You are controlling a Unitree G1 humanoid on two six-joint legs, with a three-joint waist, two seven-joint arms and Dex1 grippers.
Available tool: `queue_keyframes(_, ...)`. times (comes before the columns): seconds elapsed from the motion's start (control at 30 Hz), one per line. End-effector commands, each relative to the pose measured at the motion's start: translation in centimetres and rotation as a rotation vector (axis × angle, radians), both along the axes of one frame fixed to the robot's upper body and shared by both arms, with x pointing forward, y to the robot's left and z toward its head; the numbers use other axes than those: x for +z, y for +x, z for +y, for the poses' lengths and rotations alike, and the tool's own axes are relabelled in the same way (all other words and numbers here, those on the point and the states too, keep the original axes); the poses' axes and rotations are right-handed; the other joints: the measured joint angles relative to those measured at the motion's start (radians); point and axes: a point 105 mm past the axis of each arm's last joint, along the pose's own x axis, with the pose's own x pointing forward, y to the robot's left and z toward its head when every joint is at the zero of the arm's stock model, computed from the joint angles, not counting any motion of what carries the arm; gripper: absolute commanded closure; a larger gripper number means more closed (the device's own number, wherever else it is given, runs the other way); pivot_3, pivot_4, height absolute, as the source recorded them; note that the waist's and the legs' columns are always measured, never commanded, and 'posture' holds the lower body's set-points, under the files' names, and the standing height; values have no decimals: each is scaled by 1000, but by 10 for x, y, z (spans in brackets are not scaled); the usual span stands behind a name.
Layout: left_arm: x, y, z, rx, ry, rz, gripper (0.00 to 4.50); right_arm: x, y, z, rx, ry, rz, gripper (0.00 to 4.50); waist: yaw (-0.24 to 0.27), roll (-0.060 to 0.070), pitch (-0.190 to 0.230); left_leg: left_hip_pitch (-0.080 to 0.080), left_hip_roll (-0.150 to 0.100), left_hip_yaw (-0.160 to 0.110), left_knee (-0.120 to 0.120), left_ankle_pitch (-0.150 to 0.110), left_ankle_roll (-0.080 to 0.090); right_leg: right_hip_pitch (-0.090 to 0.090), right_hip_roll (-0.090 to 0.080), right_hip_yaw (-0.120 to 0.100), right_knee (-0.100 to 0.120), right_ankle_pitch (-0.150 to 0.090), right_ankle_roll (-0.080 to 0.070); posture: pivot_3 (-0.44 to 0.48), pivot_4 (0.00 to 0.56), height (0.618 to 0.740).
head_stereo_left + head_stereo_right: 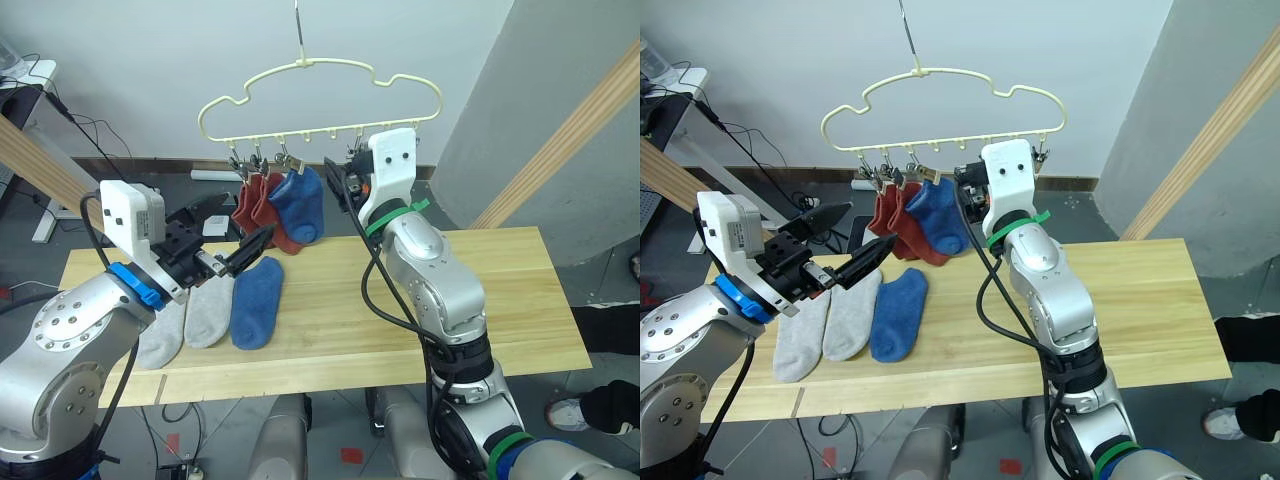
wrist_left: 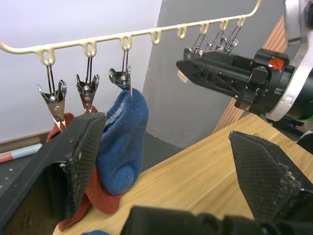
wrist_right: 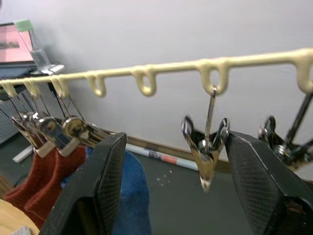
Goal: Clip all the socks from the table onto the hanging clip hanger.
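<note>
On the pale plank table [image 1: 420,300] three socks [image 1: 215,312] wait below the cream wire clip hanger [image 1: 320,100], where the right gripper [image 3: 178,186] spreads wide around an empty clip [image 3: 205,147], seemingly to squeeze it, the left gripper [image 2: 171,161] wide open, empty.

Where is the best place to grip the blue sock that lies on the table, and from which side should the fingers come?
Probably the cuff end of the blue sock on the table, the end nearest the clip hanger. It lies flat with a grey sock right beside it, so come from above with the open left gripper and pinch the bare far edge.
</note>
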Motion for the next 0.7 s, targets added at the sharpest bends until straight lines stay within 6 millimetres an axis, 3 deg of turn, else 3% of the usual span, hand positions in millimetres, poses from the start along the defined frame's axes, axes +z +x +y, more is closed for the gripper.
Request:
queue_keyframes(0.03,7,-5,-3,-6,6,-50,0,18,-4,1,4,43,-65,1250,0,0,0,0,0,0,0,0,0,0,0,0,0,0,0,84,327,740)
queue_keyframes(0.63,4,-5,-5,-5,-1,-35,0,24,-7,8,66,100,-64,1250,0,0,0,0,0,0,0,0,0,0,0,0,0,0,0,80,336,740)
queue_keyframes(0.7,4,-4,-6,-6,-3,-34,0,23,-6,8,64,98,-64,1656,0,0,0,0,0,0,0,0,0,0,0,0,0,0,0,79,336,740)
